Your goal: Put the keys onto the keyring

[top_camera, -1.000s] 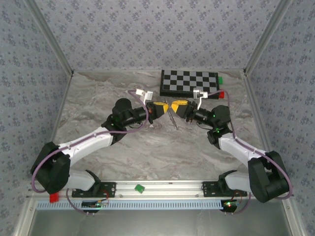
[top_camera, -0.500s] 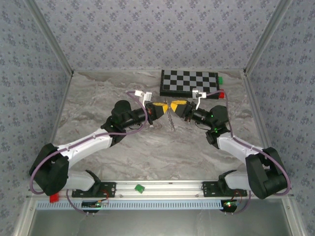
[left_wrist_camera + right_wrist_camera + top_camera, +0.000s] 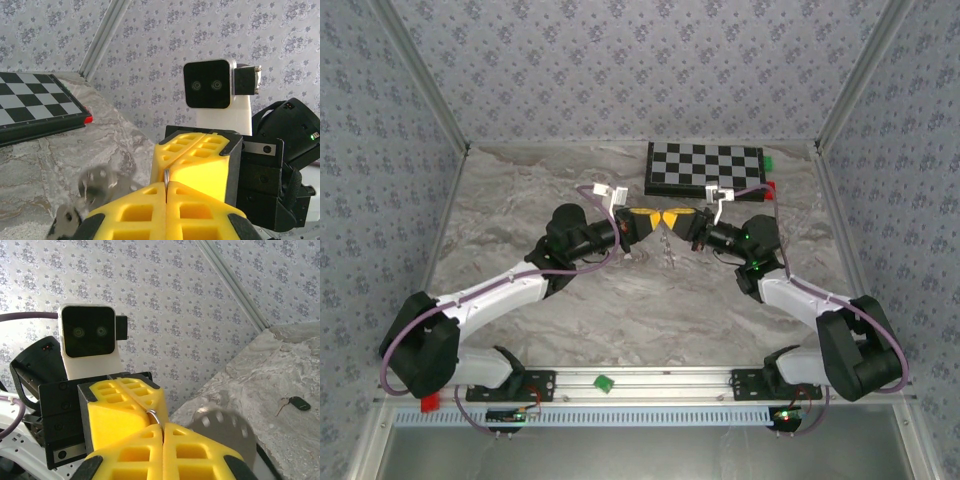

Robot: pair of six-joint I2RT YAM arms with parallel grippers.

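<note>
**Q:** What meets over the marbled grey tabletop (image 3: 510,210)?

**A:** The left end effector (image 3: 655,219) and the right end effector (image 3: 673,218) stand tip to tip. Both carry blocky yellow pads moulded in a waffle grid. Each has its pads pressed together on the keyring (image 3: 152,414), a thin silver wire loop that shows at the seam.

**Q:** And the keys?

**A:** The keys (image 3: 667,246), flat silver-grey metal pieces, hang just below the two tips. They are blurred in the wrist views, where one shows round holes. A loose key (image 3: 293,403) with a small dark head lies on the tabletop, well apart from the right end effector.

**Q:** What has changed?

**A:** A second ago the right end effector's pads stood partly apart, with a gap between the two tips. Now the pads are closed and the tips touch. A flat chequered board (image 3: 705,168) lies beyond them.
</note>
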